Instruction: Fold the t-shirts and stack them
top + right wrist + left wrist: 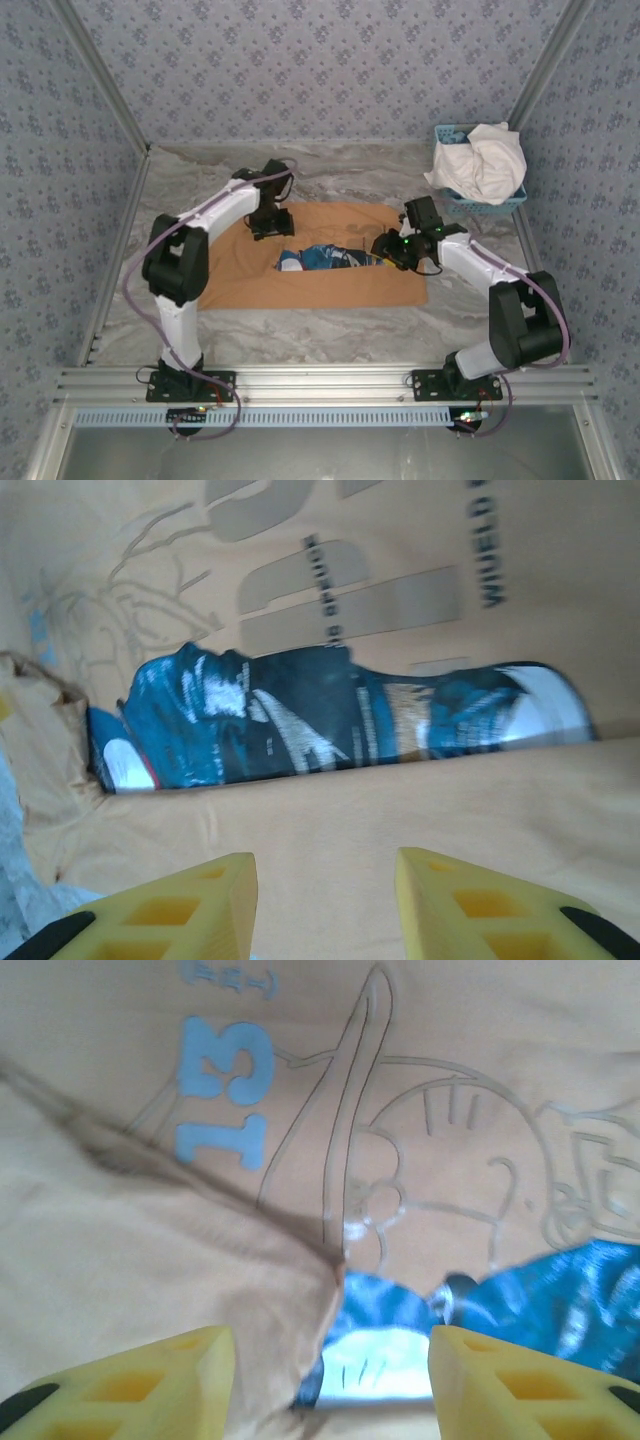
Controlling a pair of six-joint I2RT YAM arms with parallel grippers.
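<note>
Our tan-orange t-shirt point(330, 285) lies flat on the counter point(300, 170) directly beneath both claws. Its near edge is turned up over the printed figure point(330, 720), but a broad band of blue still shows between the two claws. The left claw point(330, 1345) is spread wide, and a raised ridge of cloth runs up against its left finger point(150, 1385), with nothing pinched between the two. The right claw is also parted over smooth tan cloth, and we see no fold gathered in it. The white t-shirt point(485, 160) sits crumpled in the light-blue basket point(500, 205), well beyond the right claw and to its outer side.

The main risk we judge here is the turned-up flap. It is thin, limp knit with nothing pinning it, so a finger dragging across it could pull it back off the print or skew its straight edge. The wrinkle beside the left claw could also get pressed in as a crease, leaving a lopsided fold. If either claw closes too deep it may catch both layers and lift the whole shirt rather than one edge. If it closes too shallow, the soft cloth could slip off the hard yellow wedges.

The print looks glossier and stiffer than the matte fabric around it, so it may resist bending. The marbled counter looks slick, so the shirt might slide rather than fold. The white shirt is a loose bundle with no edge we can make out.
</note>
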